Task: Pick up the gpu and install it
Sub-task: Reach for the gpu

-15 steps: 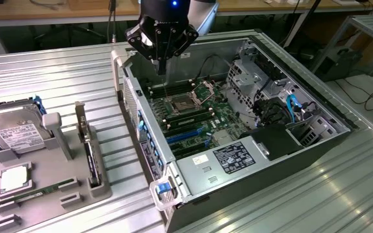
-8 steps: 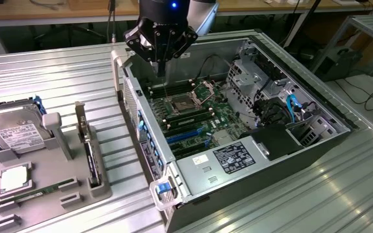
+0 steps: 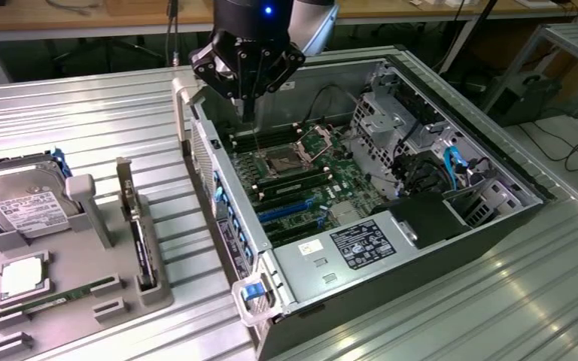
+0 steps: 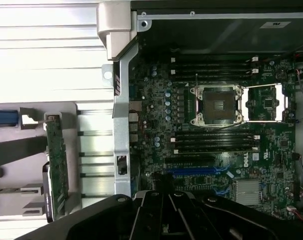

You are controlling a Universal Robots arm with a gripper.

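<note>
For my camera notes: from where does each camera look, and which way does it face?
Exterior view: off the arm, high, looking obliquely down into the open computer case; end effector above it.
Wrist view: on the wrist, looking straight down at the motherboard; the end effector's dark body shows.
Both show the motherboard, CPU socket and gpu.

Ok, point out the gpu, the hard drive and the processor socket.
gpu [image 3: 141,256], exterior view, on the card's dark edge.
hard drive [image 3: 32,203], exterior view, on its white label.
processor socket [image 4: 219,104], wrist view, on its dark middle.

Hard drive [image 3: 23,199] in grey holder [image 3: 108,259]
</note>
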